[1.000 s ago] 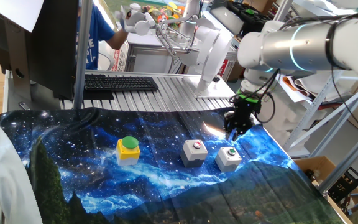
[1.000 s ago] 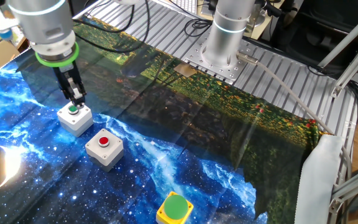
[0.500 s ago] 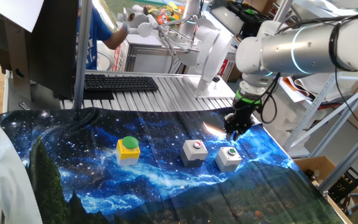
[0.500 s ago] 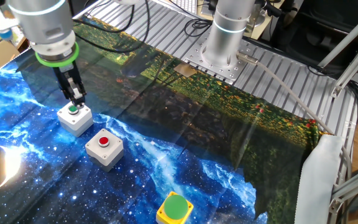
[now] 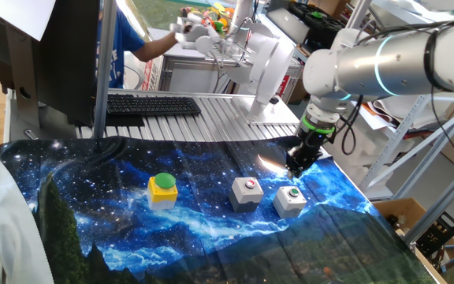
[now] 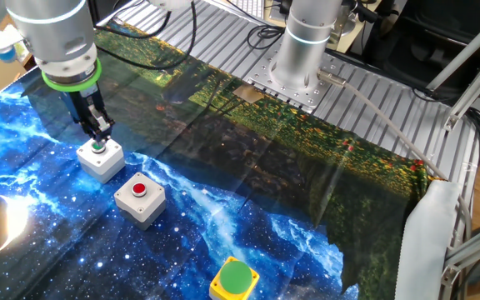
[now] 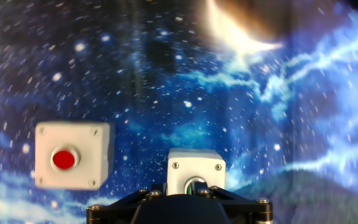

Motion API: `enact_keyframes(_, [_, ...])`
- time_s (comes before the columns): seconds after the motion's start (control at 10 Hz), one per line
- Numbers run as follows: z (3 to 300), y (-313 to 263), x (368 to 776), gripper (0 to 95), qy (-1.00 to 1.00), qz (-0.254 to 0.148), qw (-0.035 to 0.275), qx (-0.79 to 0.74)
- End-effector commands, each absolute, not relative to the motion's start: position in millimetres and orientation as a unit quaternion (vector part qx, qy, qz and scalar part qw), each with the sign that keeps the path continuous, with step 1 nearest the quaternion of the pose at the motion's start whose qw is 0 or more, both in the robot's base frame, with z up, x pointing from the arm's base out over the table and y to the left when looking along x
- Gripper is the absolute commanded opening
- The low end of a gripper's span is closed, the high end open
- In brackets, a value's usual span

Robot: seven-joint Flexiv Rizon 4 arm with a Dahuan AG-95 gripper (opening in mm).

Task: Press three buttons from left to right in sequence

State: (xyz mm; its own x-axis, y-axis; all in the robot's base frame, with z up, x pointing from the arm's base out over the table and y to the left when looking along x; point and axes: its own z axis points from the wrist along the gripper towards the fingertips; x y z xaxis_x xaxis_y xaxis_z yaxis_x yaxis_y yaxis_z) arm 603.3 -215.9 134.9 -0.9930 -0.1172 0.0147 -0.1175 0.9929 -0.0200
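Gripper fingertips hang right over the grey box with the small green button, so near its cap in the other fixed view that contact cannot be ruled in or out; whether the fingers are parted or pressed together cannot be told from any view, since the hand view shows only the dark base of the hand along its lower edge. From that hand camera the green-button box sits nearest, straight below the fingers, with the grey box with the small red button just beside it to the left and apart from it. Farther along the row, well apart from the two grey ones, stands the yellow box with the big green dome cap, so the three lie in a line on the starry blue cloth that covers the table. The boxes look like rigid plastic shells, light enough to slide or tip on the loose cloth if pushed off-centre, so nothing here wants grasping: the sensible contact is a straight push down on the middle of the small cap, which offers a far smaller target than the broad dome. Beyond the cloth runs a ribbed metal table top with a black keyboard on it, and a person in a blue shirt works at the far side.
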Motion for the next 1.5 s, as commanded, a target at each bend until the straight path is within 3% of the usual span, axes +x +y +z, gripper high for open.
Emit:
enact_keyframes(0.1, [134.5, -216.0, 606.1, 19.0, -0.993, -0.005, 0.001, 0.121])
enact_keyframes(0.3, [134.5, -216.0, 606.1, 19.0, -0.993, 0.008, 0.000, 0.121])
enact_keyframes(0.5, [134.5, -216.0, 606.1, 19.0, -0.992, 0.021, -0.027, 0.121])
enact_keyframes(0.7, [134.5, -216.0, 606.1, 19.0, -0.992, 0.013, -0.035, 0.121])
enact_keyframes(1.5, [126.8, -211.4, 608.5, 19.0, -0.993, -0.029, -0.019, 0.111])
